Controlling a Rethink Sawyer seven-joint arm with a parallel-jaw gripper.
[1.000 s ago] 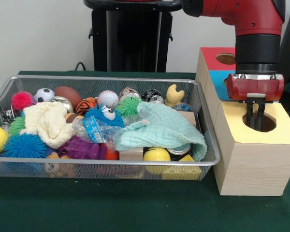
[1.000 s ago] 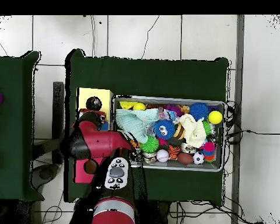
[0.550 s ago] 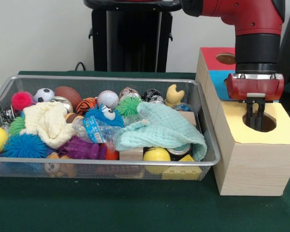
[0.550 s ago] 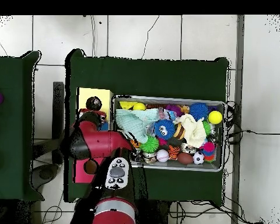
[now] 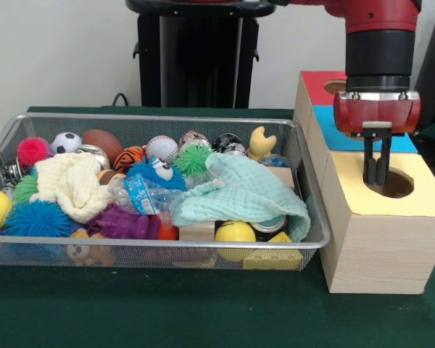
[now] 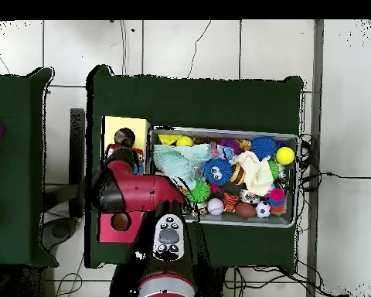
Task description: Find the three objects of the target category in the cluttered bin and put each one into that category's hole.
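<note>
The silver wire-mesh bin [image 5: 304, 239] of toys is sitting untouched, while beside it the black-fingered tool [image 5: 377, 168], which was dipping into the round hole [image 5: 391, 183] of the yellow-topped wooden box [image 5: 380, 239], is lifting clear, fingers close together and empty, suggesting a drop just finished; the red-and-black arm [image 5: 380, 51] is hanging at a tilt above.

Even, bright indoor light — soft shadow under bin [image 5: 159, 250]; no glare, front view slightly soft.
</note>
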